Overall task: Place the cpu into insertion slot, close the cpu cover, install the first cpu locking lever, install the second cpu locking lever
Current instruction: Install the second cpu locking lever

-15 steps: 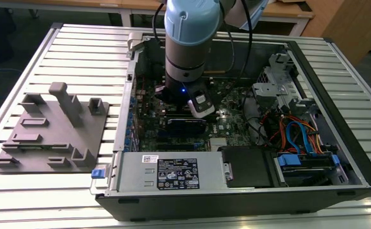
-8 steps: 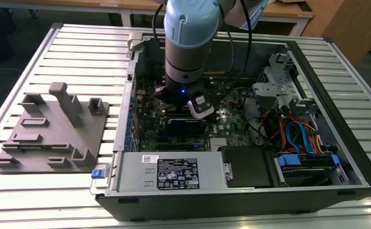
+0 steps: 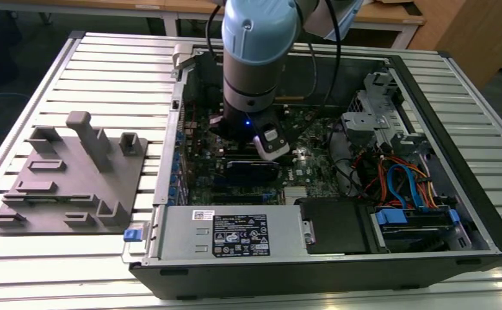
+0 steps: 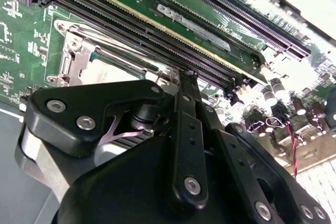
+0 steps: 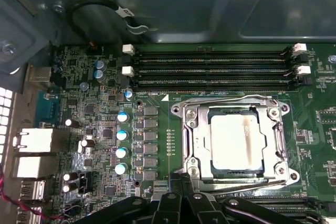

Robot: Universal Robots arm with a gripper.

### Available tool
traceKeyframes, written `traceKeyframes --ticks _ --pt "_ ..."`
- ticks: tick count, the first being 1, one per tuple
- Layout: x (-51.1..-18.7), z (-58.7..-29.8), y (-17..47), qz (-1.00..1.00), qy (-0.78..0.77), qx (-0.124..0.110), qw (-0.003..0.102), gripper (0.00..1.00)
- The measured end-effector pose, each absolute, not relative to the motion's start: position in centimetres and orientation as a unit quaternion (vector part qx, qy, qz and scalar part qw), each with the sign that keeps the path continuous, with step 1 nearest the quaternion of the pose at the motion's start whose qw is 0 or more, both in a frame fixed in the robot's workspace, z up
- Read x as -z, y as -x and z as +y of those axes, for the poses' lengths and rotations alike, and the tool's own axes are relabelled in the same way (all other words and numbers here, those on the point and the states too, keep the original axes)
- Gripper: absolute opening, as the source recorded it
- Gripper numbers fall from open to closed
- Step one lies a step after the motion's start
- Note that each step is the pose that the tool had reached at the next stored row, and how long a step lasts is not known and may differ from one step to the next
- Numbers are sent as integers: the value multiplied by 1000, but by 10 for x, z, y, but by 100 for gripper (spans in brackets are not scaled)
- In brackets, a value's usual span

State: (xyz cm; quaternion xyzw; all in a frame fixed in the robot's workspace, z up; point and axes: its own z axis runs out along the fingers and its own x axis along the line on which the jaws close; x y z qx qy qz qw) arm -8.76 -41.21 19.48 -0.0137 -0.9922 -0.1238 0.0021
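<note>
Inside the open computer case (image 3: 457,194), the cpu (image 5: 236,142) sits in the insertion slot (image 5: 191,145) with the cpu cover (image 5: 273,129) closed flat around it. Just beside the socket's edge, the gripper (image 5: 181,179) hovers with fingers pressed together, holding nothing.

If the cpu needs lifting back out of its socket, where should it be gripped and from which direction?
Judging by the first wrist view, grip the cpu by two opposite edges of its flat metal face, coming straight down from above. It lies flat inside the cpu cover, whose frame surrounds it closely, so a sideways approach looks blocked; the cover would likely need opening first.
</note>
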Motion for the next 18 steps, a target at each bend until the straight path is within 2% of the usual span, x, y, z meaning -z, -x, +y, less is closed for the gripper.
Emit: traceKeyframes --ticks 18 --pt "-209 -412 88 -992 22 120 1 11"
